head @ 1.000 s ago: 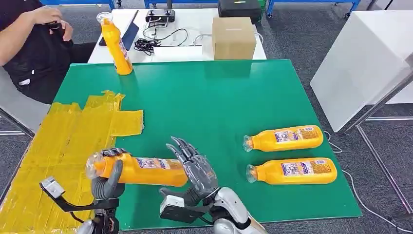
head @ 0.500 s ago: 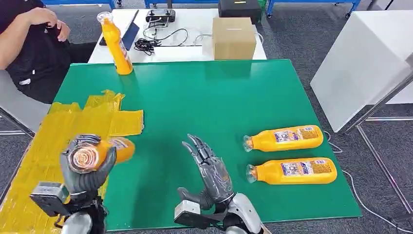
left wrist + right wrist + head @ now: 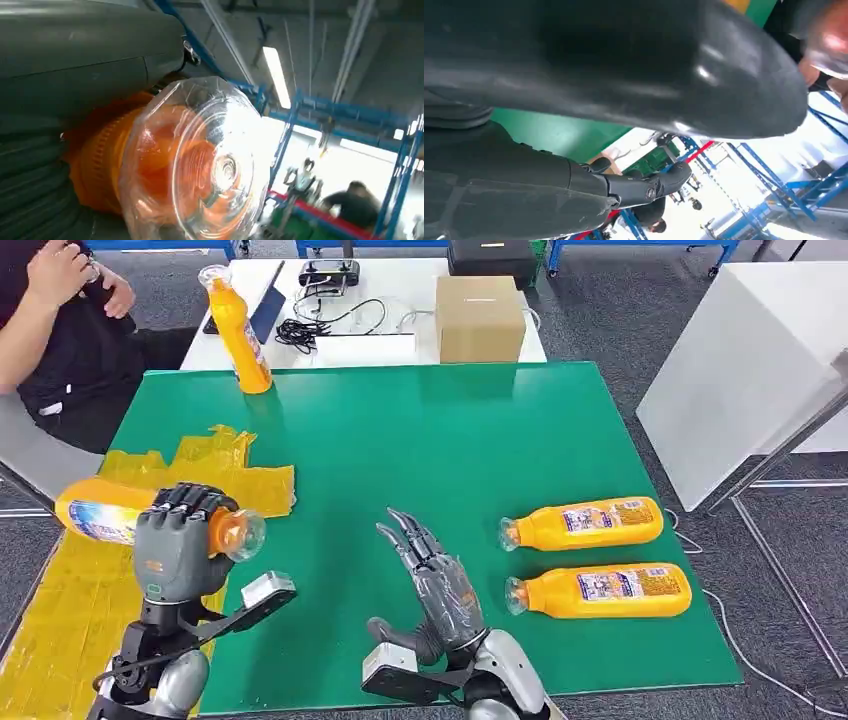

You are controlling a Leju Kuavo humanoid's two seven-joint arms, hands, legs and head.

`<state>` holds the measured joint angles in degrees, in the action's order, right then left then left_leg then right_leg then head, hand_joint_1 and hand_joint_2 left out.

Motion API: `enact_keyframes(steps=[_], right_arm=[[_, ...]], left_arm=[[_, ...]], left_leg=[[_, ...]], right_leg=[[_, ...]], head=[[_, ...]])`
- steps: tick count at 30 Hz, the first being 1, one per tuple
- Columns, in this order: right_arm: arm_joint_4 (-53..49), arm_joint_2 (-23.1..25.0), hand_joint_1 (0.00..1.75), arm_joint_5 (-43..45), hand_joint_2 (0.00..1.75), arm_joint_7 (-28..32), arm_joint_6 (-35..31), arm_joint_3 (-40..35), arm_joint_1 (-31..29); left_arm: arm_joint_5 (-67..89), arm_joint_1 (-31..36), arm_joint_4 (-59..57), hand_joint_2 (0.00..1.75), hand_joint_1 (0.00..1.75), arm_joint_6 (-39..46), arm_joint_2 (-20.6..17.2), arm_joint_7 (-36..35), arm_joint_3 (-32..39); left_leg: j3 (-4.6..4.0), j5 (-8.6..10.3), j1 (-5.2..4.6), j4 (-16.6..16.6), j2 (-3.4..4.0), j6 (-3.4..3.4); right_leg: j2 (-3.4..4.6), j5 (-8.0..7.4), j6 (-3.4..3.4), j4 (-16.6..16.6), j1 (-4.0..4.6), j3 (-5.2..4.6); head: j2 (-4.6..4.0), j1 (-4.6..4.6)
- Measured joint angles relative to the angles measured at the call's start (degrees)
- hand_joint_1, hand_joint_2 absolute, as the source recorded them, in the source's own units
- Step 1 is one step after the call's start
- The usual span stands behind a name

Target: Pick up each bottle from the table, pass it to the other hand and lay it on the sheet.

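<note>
My left hand (image 3: 178, 552) grips an orange bottle (image 3: 100, 512) around its neck, held level above the yellow sheet (image 3: 110, 540), clear cap (image 3: 245, 532) pointing right. The left wrist view looks straight at that clear cap (image 3: 200, 160) beside the grey thumb (image 3: 85, 55). My right hand (image 3: 440, 585) is open over the green table (image 3: 430, 430), fingers straight and pointing away, holding nothing. Two more orange bottles lie on their sides at the right, one farther (image 3: 585, 523) and one nearer (image 3: 600, 591). Another orange bottle (image 3: 238, 332) stands upright at the table's far left corner.
A person (image 3: 55, 320) in dark clothes sits at the far left. Behind the green table a white table (image 3: 400, 300) holds a cardboard box (image 3: 480, 317), cables and a controller. A white panel (image 3: 745, 370) stands to the right.
My left hand has swung the bottle round over the yellow sheet, so its body now points left and its cap right. The right hand was open a second ago and stays open.
</note>
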<state>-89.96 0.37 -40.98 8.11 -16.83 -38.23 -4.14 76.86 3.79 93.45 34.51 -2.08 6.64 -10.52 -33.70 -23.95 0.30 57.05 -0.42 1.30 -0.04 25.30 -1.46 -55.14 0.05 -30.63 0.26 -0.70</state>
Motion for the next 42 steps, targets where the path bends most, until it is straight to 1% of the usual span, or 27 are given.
enact_keyframes(steps=[4, 8, 12, 16, 17, 18, 21, 28, 33, 37, 38, 40, 42], right_arm=[[0.0, 0.15, 0.0, 0.37, 0.0, -0.59, 1.55, -0.04, -1.11], [0.0, 0.42, 0.0, 0.48, 0.0, -0.83, 2.34, -0.07, -1.66], [0.0, 0.55, 0.0, 0.61, 0.0, -0.9, 2.45, -0.09, -1.91], [0.0, 0.57, 0.0, 0.61, 0.0, -0.92, 2.45, -0.09, -1.96], [0.0, 0.57, 0.0, 0.61, 0.0, -0.92, 2.45, -0.09, -1.97], [0.0, 0.57, 0.0, 0.61, 0.0, -0.92, 2.47, -0.09, -1.98], [0.0, 0.57, 0.0, 0.61, 0.0, -1.29, 2.6, -0.09, -1.97], [0.0, 0.55, 0.0, -0.43, 0.0, -2.05, 3.26, -0.09, -1.96], [-0.64, -0.15, 0.0, -2.06, 0.0, -2.64, 1.79, 0.63, -1.25], [-3.23, -1.88, 0.0, -5.35, 0.0, -2.69, -1.11, 2.58, 0.98], [-4.02, -2.47, 0.0, -6.1, 0.0, -2.71, -1.56, 3.26, 1.7], [-5.93, -3.89, 0.0, -7.46, 0.0, -2.84, -2.41, 4.83, 3.94], [-7.81, -5.42, 0.0, -8.0, 0.0, -2.58, -2.78, 6.74, 6.3]], left_arm=[[3.78, 2.42, -7.91, 1.75, 1.75, -3.95, -2.1, -2.45, -2.6], [4.71, 3.78, -15.7, 1.75, 1.75, -6.53, -3.32, -3.69, -4.78], [4.82, 4.58, -20.29, 1.75, 1.75, -7.1, -4.02, -3.82, -5.88], [4.82, 5.04, -22.38, 1.75, 1.75, -7.25, -4.41, -3.89, -6.38], [4.71, 5.15, -22.64, 1.75, 1.55, -7.78, -4.5, -4.06, -6.4], [4.39, 5.26, -22.98, 0.0, 0.0, -8.49, -4.57, -4.24, -6.45], [2.1, 5.58, -24.08, 0.0, 0.0, -10.05, -4.76, -3.98, -6.55], [-2.66, 5.63, -24.65, 0.0, 0.0, -10.24, -5.48, -1.92, -6.38], [-6.98, 4.4, -22.33, 0.0, 0.0, -6.72, -5.48, 0.16, -4.41], [-12.6, 1.86, -18.22, 0.0, 0.0, -3.36, -5.22, 3.65, -1.92], [-16.2, 1.12, -16.86, 0.0, 0.0, -3.32, -4.94, 5.63, -1.18], [-28.36, -0.73, -13.58, 0.0, 0.0, -3.36, -4.04, 11.77, 0.64], [-34.61, -2.12, -10.22, 0.0, 0.0, -3.91, -2.84, 14.65, 2.89]], left_leg=[[0.0, 0.0, 0.0, 0.0, 0.01, 0.0], [-0.02, 0.0, 0.0, 0.0, 0.04, 0.0], [-0.04, 0.0, 0.0, 0.0, 0.03, 0.0], [-0.04, 0.0, 0.0, 0.0, 0.02, 0.0], [-0.04, 0.0, 0.0, 0.0, 0.02, 0.0], [-0.04, 0.0, 0.0, 0.0, 0.02, 0.0], [-0.04, 0.0, 0.0, 0.0, 0.02, 0.0], [-0.04, 0.0, 0.0, 0.0, 0.01, 0.0], [-0.04, -0.01, -0.01, 0.0, 0.01, 0.0], [-0.04, -0.02, -0.02, 0.0, -0.01, -0.01], [-0.04, -0.02, -0.02, 0.0, -0.01, -0.01], [-0.05, -0.03, -0.02, 0.0, -0.02, -0.01], [-0.08, -0.04, -0.04, 0.0, -0.07, -0.01]], right_leg=[[0.0, 0.0, 0.0, 0.0, 0.0, 0.0], [0.0, 0.0, 0.0, 0.0, 0.0, -0.01], [0.0, 0.0, 0.0, 0.0, 0.0, -0.03], [0.0, 0.0, 0.0, 0.0, 0.0, -0.03], [0.0, 0.0, 0.0, 0.0, 0.0, -0.02], [0.0, 0.0, 0.0, 0.0, 0.0, -0.02], [0.0, 0.0, 0.0, 0.0, 0.0, -0.02], [0.0, 0.0, 0.0, -0.01, 0.0, -0.01], [0.0, 0.0, 0.0, -0.01, 0.0, -0.02], [0.0, 0.01, 0.0, 0.0, -0.01, -0.03], [0.0, 0.01, 0.0, 0.0, -0.02, -0.03], [0.0, 0.01, -0.01, 0.01, -0.05, -0.05], [-0.02, 0.02, -0.01, 0.01, -0.06, -0.04]], head=[[0.0, 0.02], [0.0, 0.0], [0.0, 0.0], [0.0, 0.0], [0.0, 0.0], [0.0, 0.0], [0.0, 0.0], [0.0, 0.02], [0.0, -0.02], [0.0, -0.02], [0.0, 0.0], [0.0, 0.0], [0.0, -0.02]])
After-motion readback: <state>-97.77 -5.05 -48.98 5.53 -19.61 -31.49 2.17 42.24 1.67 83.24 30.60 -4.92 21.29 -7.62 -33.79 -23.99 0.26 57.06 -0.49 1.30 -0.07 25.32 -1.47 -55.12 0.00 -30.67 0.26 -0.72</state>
